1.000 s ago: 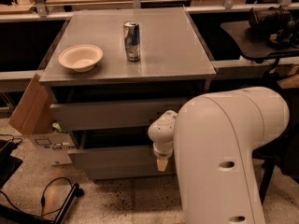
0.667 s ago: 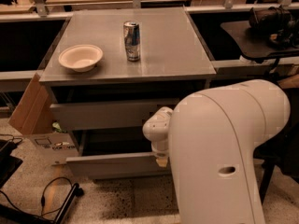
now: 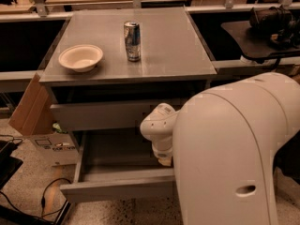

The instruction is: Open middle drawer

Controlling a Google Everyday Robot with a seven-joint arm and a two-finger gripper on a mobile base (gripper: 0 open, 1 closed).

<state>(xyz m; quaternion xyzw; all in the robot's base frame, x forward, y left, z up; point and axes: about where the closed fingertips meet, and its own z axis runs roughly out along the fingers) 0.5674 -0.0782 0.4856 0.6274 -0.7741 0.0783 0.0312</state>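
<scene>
Camera view: the gripper (image 3: 164, 159) hangs low at the right end of the wide, shallow matte-grey middle drawer (image 3: 117, 190), just above its front edge. Only its pale tip and the rounded white wrist joint above it show. The bulky white arm housing (image 3: 234, 149) covers the rest, so I cannot tell whether the gripper is open, closed or holding the drawer's edge.

A second ago this drawer stood only a little proud of the cabinet. Now its plain handleless front has come well forward toward the camera, and a broad stretch of its bare grey floor is exposed. The wrist has travelled back with it, staying at the same right-hand spot on the front. The drawer sits slightly askew, its left corner jutting out over the speckled floor.

Above it, the taller-fronted grey top drawer (image 3: 103, 115) has not moved. The lowest drawer is the open one.

On the grey metal cabinet top (image 3: 164, 46), the cream round bowl (image 3: 80, 56) and the upright silver-and-blue drinks can (image 3: 132, 41) stand as they did, undisturbed by the pull.

I judge the task nearly or fully done: the drawer is plainly open, and what remains is at most a little more travel before letting go.
</scene>
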